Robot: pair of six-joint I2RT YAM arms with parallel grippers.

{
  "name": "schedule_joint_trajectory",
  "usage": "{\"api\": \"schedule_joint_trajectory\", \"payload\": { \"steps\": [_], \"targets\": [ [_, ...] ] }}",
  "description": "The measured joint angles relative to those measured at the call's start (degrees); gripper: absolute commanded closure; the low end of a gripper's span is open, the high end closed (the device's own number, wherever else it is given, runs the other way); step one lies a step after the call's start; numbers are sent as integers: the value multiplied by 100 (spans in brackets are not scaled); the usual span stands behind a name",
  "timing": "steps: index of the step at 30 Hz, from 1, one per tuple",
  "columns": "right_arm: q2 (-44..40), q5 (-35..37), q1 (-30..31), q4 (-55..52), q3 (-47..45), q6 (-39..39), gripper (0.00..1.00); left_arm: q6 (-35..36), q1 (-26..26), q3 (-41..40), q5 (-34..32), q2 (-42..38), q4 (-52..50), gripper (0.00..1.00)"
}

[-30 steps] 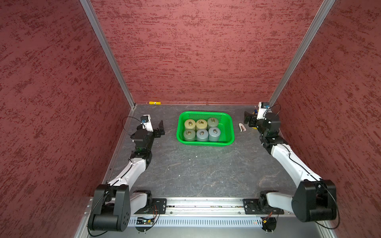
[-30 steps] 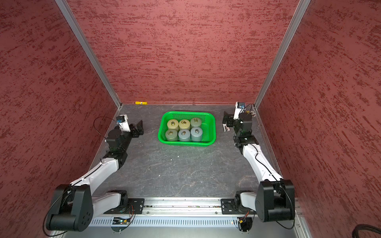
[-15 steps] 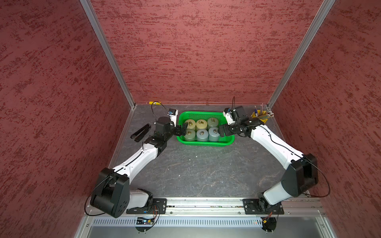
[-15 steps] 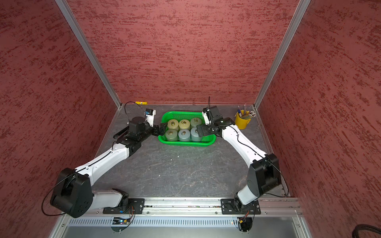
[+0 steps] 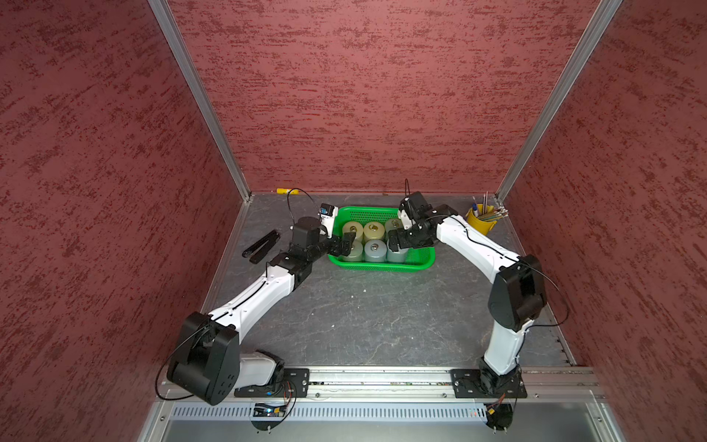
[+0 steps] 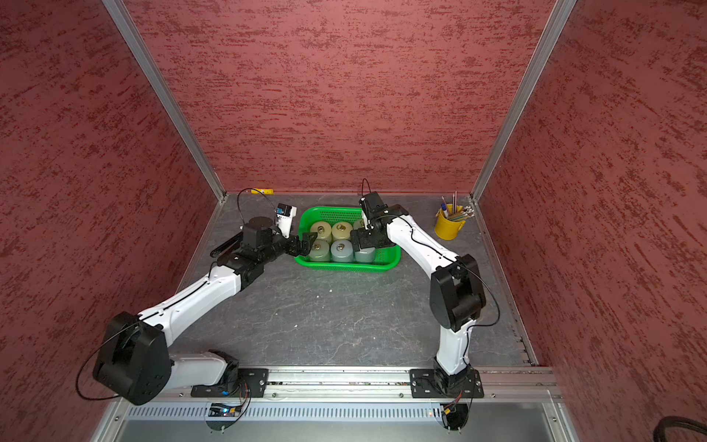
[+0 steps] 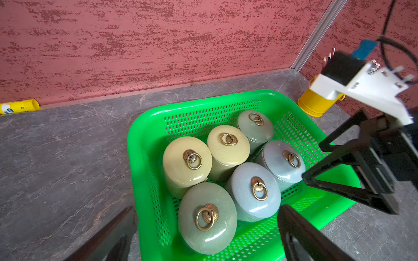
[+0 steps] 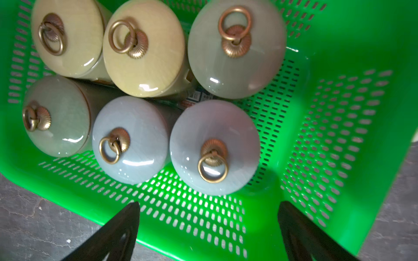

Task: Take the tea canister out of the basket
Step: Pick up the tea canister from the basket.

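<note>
A dark grey marbled table [image 5: 363, 317] sits boxed in by red textured walls [image 5: 363, 95] on three sides.

The left fingers [image 5: 347, 242] are spread wide with nothing between them. They hang over the left end of the basket [image 5: 382, 265]. The left wrist view looks down past them onto the grey-green tea canister [image 7: 207, 217] in the basket's near left corner.

The right fingers [image 5: 396, 241] are spread as well and grip nothing. They are over the right part of the basket, with one tip just beside the blue-grey tea canister [image 7: 282, 160] (whether it touches, I cannot tell).

The basket is bright green with perforated walls. It stands near the table's far edge, about midway between the left and right edges. All six tea canisters [image 6: 341, 231] stand upright inside it, packed close in two rows of three toward its left end. The far row has two yellow ones and a grey-green one, and the near row has a grey-green one and two blue-grey ones. Each is topped with a brass ring [image 7: 260, 192]. In the right wrist view a sticker [image 8: 195, 98] shows on the basket floor between the rows.

A yellow bucket [image 6: 447, 229] holding pencils [image 6: 461, 214] stands in the far right corner, apart from the basket. A yellow glue stick [image 5: 285, 190] lies along the far edge near the far left corner. A black tool [image 5: 262, 245] lies flat near the left edge, beside the left arm [image 5: 264, 294].
</note>
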Motion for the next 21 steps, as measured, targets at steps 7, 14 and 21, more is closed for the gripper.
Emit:
{"api": "schedule_joint_trajectory", "payload": {
  "steps": [7, 14, 21],
  "targets": [
    [369, 11, 9, -72, 328, 326, 3, 0, -20, 0, 107, 15, 0, 0],
    [614, 116, 9, -81, 437, 520, 6, 2, -26, 11, 120, 85, -4, 0],
    [831, 291, 9, -90, 610, 638, 10, 20, -26, 11, 118, 85, -7, 0]
  ]
}}
